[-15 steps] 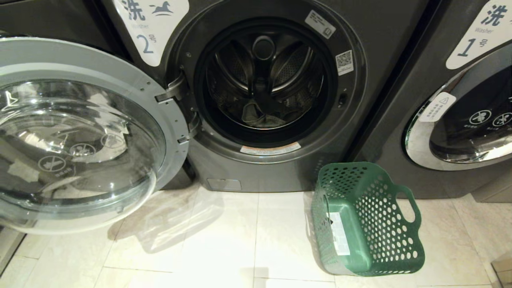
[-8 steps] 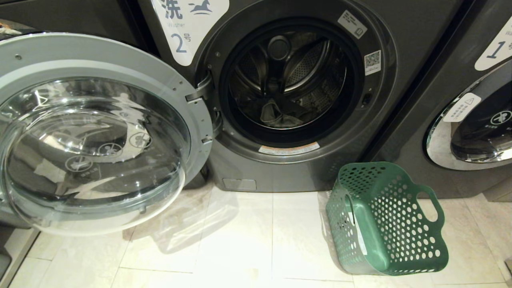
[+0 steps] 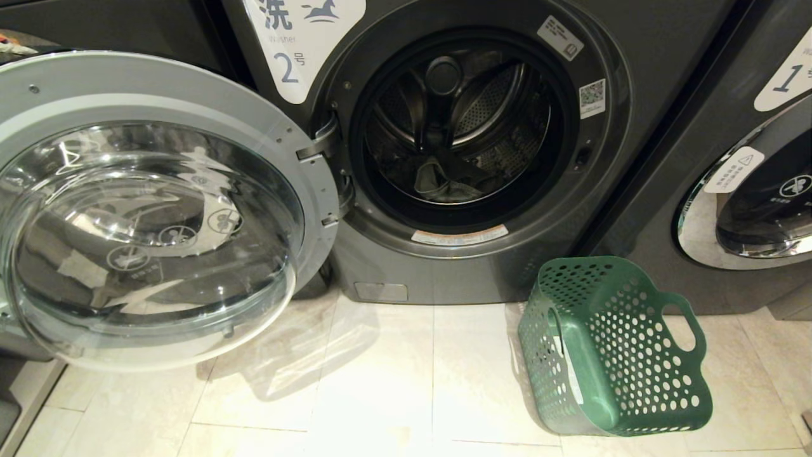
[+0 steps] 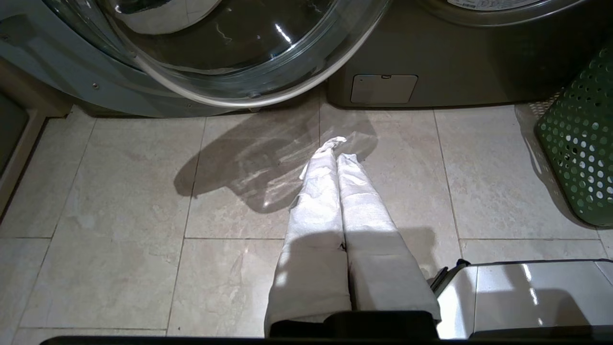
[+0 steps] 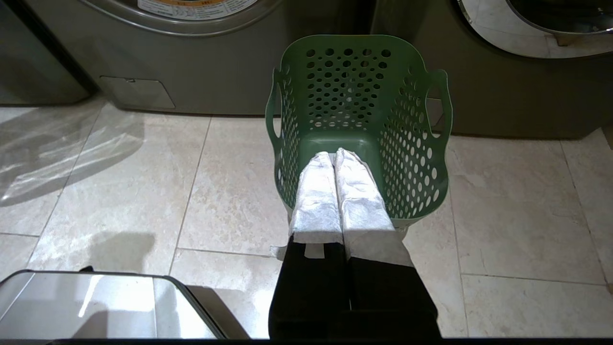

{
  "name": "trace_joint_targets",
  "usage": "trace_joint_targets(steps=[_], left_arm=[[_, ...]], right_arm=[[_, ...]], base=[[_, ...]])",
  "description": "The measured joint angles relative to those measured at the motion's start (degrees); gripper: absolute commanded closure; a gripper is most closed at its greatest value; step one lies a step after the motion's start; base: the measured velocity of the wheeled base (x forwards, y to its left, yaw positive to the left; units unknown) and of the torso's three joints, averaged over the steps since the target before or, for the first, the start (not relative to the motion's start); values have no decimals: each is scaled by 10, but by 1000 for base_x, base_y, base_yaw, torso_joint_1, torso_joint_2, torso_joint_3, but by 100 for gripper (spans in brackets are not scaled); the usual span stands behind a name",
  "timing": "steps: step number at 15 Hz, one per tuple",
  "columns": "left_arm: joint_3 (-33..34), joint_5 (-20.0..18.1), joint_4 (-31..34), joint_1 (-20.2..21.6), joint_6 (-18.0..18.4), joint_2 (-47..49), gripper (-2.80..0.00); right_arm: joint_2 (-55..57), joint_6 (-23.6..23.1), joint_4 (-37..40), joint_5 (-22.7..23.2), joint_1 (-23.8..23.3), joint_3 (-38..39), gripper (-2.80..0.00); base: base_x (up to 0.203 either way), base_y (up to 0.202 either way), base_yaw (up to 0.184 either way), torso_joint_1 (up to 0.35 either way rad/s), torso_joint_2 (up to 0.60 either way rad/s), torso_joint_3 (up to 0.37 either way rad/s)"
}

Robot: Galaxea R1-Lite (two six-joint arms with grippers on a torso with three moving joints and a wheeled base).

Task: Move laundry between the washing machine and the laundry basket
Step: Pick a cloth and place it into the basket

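Observation:
The washing machine [image 3: 406, 266] marked 2 stands with its glass door [image 3: 152, 216] swung wide open to the left. A small bundle of pale grey laundry [image 3: 444, 181] lies at the bottom of the drum. The green laundry basket [image 3: 612, 349] sits on the floor to the right of the machine, with nothing in it. My left gripper [image 4: 336, 148] hangs shut over bare tiles below the door. My right gripper [image 5: 334, 154] is shut too, hanging in front of the basket [image 5: 359, 120]. Both have white-wrapped fingers holding nothing. Neither arm shows in the head view.
A second washer [image 3: 748, 158] marked 1 stands at the right with its door closed. Pale floor tiles [image 3: 380, 393] spread in front of both machines. The open door juts out over the floor at the left. My base's shiny corner [image 4: 522, 297] shows low in the wrist views.
The whole head view has shifted, so the camera has moved left: machine, door and basket now sit further right in the picture. Most of that shift came early; things themselves have not moved.

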Motion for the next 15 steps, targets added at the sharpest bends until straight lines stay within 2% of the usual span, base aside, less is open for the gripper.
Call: trace_joint_targets(steps=[7, 15], left_arm=[[0, 0, 0, 0, 2, 0, 0], [0, 0, 0, 0, 2, 0, 0]], right_arm=[[0, 1, 0, 0, 0, 0, 0], [0, 1, 0, 0, 0, 0, 0]], base=[[0, 0, 0, 0, 0, 0], [173, 0, -1, 6, 3, 2]])
